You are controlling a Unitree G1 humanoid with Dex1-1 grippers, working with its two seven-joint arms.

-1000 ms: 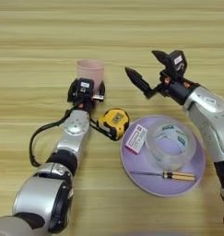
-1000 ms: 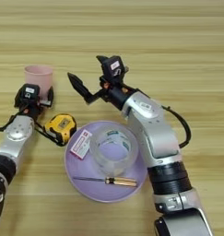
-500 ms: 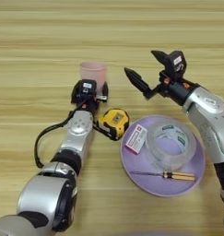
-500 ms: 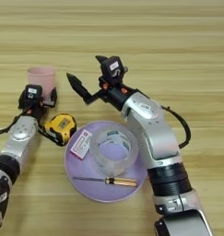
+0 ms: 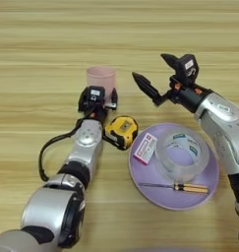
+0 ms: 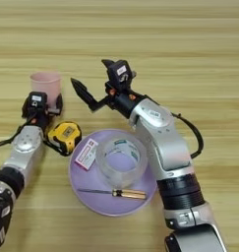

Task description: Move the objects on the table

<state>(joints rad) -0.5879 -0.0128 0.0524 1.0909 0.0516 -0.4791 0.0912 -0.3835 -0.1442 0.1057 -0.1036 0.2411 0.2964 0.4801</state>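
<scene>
On the plank-grained wooden worktop [image 5: 42, 39], a lilac round plate [image 5: 160, 194] carries the clear tape roll [image 5: 182, 156], a small screwdriver [image 5: 175, 186] and a card [image 5: 145, 148]. At its 9 o'clock lies the yellow-and-black tape measure [image 5: 122, 131]. At 11 o'clock the left hand [image 5: 98, 95], grip unreadable, meets the pale pink plastic cup [image 5: 101, 79]; the right hand [image 5: 158, 74] is spread wide.

Far quarter of light wooden table [image 5: 52, 34]: open, unobstructed. Middle crowded: pale pink plastic cup [image 5: 101, 79] with left gripper [image 5: 98, 96] against its near side, yellow-and-black tape measure [image 5: 122, 131] just beside lilac round plate [image 5: 209, 184] holding clear tape roll [image 5: 182, 153], small pink-and-white card [image 5: 145, 147], and yellow-handled screwdriver [image 5: 176, 187]. Right gripper [image 5: 155, 75], fingers spread, hangs beyond plate.
</scene>
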